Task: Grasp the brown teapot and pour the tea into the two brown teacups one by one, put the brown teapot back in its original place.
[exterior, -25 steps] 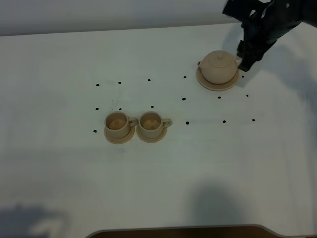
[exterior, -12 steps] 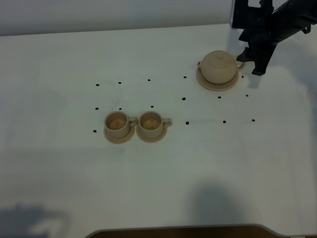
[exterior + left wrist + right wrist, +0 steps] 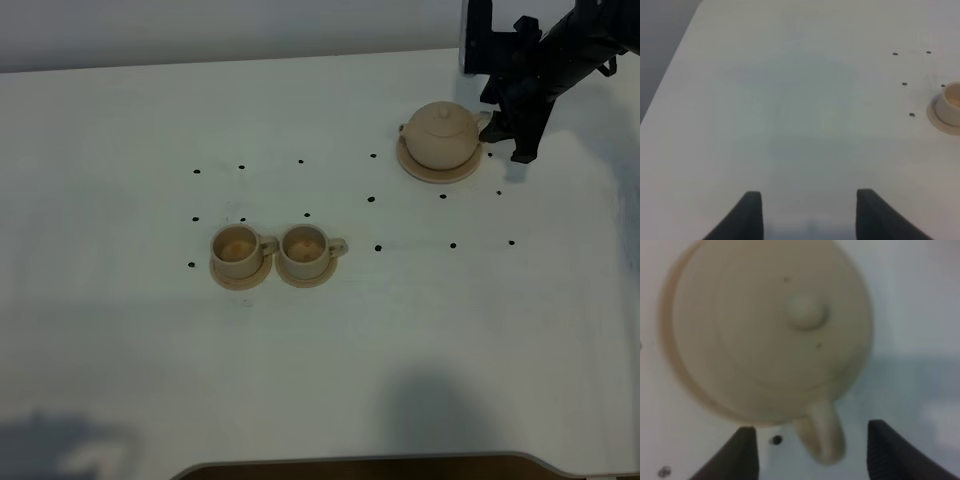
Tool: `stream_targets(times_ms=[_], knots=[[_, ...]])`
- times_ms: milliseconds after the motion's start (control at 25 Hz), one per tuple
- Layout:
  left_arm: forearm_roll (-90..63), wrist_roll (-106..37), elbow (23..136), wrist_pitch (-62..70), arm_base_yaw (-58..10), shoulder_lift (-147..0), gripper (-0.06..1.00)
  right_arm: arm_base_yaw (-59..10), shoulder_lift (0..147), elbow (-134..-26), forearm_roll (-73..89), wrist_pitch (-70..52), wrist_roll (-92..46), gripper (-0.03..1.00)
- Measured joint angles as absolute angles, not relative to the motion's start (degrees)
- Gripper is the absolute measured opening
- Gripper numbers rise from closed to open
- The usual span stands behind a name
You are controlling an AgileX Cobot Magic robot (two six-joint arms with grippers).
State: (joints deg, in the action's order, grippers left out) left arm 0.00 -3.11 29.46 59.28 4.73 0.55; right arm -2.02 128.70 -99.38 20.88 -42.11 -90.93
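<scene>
Sitting on flat round saucer (image 3: 437, 177): squat ceramic teapot (image 3: 441, 138), knobbed lid.

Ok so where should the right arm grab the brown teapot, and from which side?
Take the brown teapot by its loop handle, coming from the side opposite the spout. The handle juts out toward the right gripper, whose open fingers flank it; the rounded body looks too wide and smooth for a sure grip.
</scene>
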Motion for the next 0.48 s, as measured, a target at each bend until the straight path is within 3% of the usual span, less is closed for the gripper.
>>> stream_targets(times_ms=[480], knots=[[0.0, -3.2, 29.5, 59.3, 4.7, 0.6, 0.46, -2.0, 130.5, -99.6, 19.9, -43.5, -89.4, 0.49]])
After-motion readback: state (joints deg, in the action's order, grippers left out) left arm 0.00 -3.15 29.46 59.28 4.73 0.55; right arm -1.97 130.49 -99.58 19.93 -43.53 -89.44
